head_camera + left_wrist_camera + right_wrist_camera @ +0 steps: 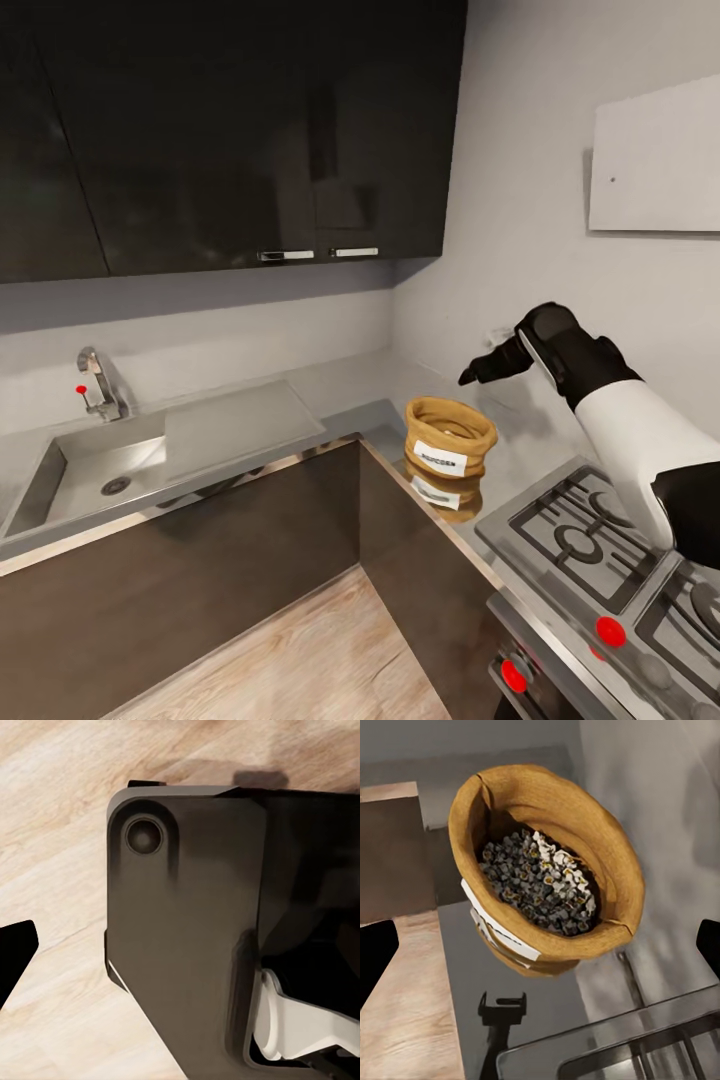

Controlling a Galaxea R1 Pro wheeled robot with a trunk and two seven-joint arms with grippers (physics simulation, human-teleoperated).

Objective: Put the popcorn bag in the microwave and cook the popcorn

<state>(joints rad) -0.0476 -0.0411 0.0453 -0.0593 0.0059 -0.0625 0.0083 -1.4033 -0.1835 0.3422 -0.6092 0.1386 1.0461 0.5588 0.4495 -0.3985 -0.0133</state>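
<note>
Popcorn bag (450, 436) upright on grey tabletop (350, 395) corner, beside gas hob (580, 535), rim open, dark kernels inside. Right jaws (468, 377) hover above bag, apart from it; spread wide, bag (544, 870) centred between fingertips (376, 952). Left jaws' state: cannot tell.

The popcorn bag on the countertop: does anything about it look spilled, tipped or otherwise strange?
Nothing stands out. The popcorn bag stands upright near the countertop edge beside the hob, its rim open and kernels inside, none spilled. The right gripper hovers above it, apart from it.
</note>
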